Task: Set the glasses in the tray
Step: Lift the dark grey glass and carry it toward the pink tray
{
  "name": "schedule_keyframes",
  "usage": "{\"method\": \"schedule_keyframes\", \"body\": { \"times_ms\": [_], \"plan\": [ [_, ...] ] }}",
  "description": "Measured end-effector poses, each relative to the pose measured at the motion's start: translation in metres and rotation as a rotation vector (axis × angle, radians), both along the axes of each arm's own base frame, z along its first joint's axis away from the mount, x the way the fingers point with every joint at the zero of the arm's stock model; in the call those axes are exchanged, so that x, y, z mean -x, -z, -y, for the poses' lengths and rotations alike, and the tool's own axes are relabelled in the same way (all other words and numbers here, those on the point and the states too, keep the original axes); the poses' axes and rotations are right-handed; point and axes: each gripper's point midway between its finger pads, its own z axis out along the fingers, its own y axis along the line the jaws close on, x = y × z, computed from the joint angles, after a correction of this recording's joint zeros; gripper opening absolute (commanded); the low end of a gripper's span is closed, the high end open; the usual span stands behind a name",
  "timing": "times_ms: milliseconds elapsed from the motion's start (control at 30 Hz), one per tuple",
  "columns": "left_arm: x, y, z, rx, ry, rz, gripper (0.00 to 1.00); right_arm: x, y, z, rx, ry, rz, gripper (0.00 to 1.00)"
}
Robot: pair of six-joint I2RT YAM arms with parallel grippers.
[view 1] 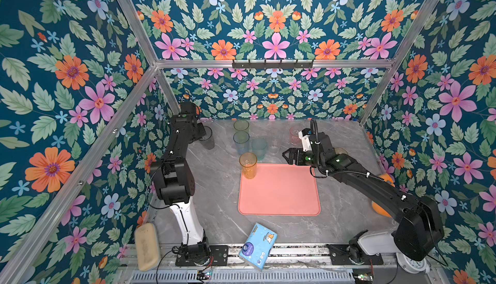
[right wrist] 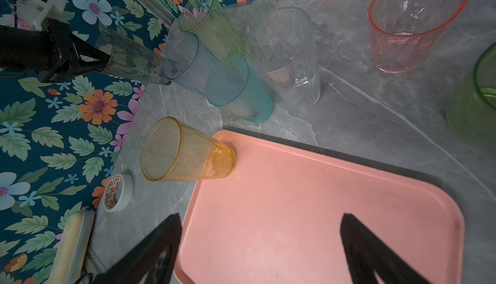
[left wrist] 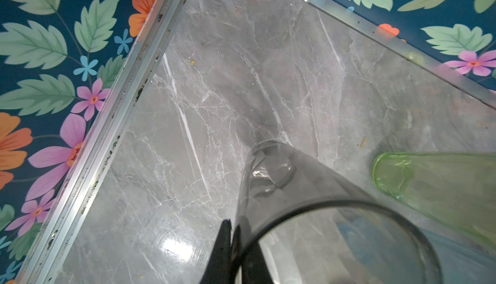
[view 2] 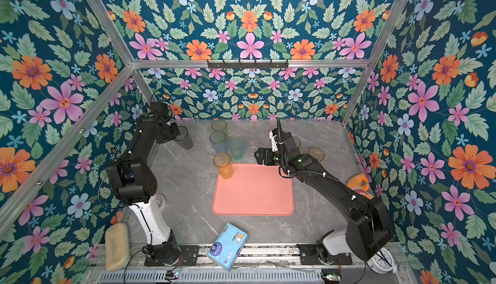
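Tall smoke-grey translucent tumbler [view 1: 208, 138] is pinched at the rim by the left pincer [left wrist: 236, 242], closed tight with one finger inside and one outside. It is seen upright at the far-left corner of the grey marble tabletop [view 1: 214, 188], off the tray. Right pincer [right wrist: 260, 215] is spread wide, empty, above the far part of the flat salmon-pink rectangular tray [view 1: 279, 196]. Tall amber translucent tumbler [view 1: 248, 166] is stood on the tray's far-left corner. Green tumbler [view 1: 241, 125], blue tumbler [view 1: 241, 140], teal tumbler [view 1: 259, 148], clear tumbler [right wrist: 290, 54] and pink tumbler [right wrist: 413, 27] are grouped on the tabletop behind the tray.
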Motion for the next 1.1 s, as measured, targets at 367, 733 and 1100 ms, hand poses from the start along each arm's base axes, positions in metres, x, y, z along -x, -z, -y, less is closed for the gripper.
{"method": "schedule_keyframes", "body": {
  "times_ms": [367, 733, 1100],
  "plan": [
    [0.040, -0.042, 0.028, -0.068, 0.114, -0.016, 0.00, 0.000, 0.000, 0.000, 0.000, 0.000, -0.001, 0.94],
    [0.092, -0.064, 0.066, -0.154, 0.236, -0.068, 0.00, 0.000, 0.000, 0.000, 0.000, -0.001, -0.001, 0.94],
    [0.134, -0.055, 0.100, -0.181, 0.344, -0.130, 0.00, 0.001, -0.001, 0.000, -0.002, 0.000, 0.002, 0.94]
  ]
}}
